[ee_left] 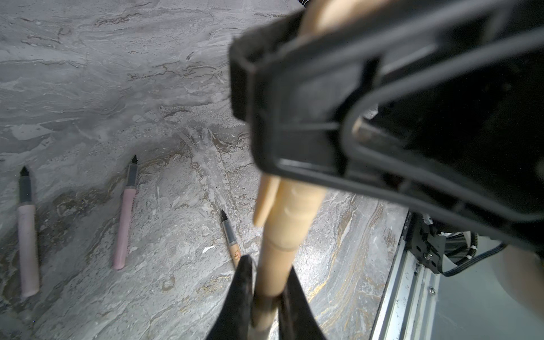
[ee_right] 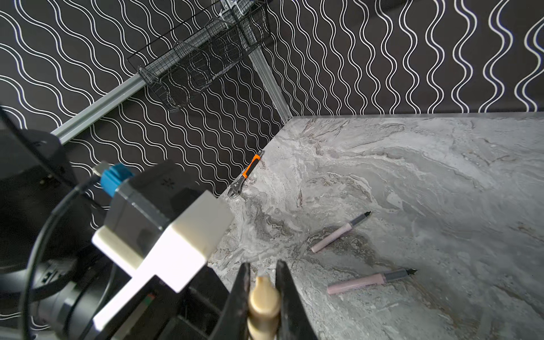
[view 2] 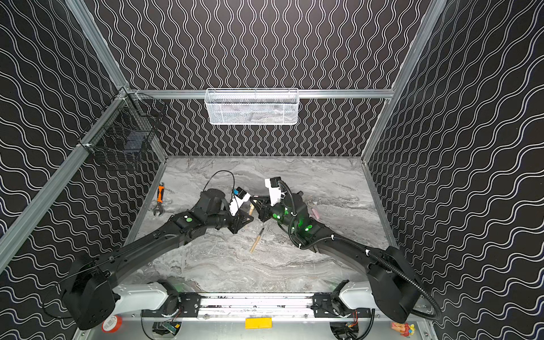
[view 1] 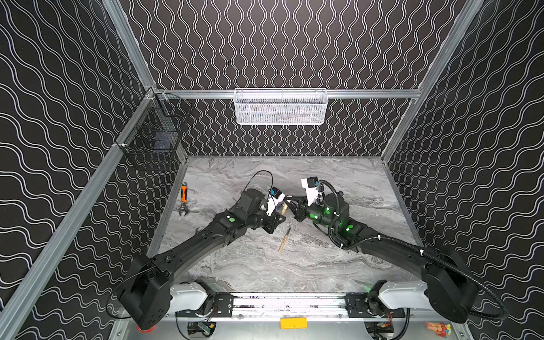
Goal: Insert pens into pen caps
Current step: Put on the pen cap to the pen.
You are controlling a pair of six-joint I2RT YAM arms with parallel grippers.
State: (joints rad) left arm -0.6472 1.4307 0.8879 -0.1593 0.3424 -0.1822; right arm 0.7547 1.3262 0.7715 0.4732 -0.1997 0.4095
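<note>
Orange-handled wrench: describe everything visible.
The orange-handled wrench is an adjustable spanner: orange grip with black inlay, silvery metal head. It lies flat on the marble tabletop, close along the foot of the left wall, head toward the robot's base. Nothing but the tabletop seems to touch it.

Black walls [view 1: 279,44] with white wavy lines, aluminium rails [view 1: 368,93]. Grey marble surface [view 1: 323,265]. White mesh basket [view 1: 280,113] on back wall, black wire basket [view 1: 156,132] on left wall.

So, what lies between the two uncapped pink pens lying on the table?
Nothing: only bare marble table separates one pink pen from the other pink pen, as the right wrist view shows.
</note>
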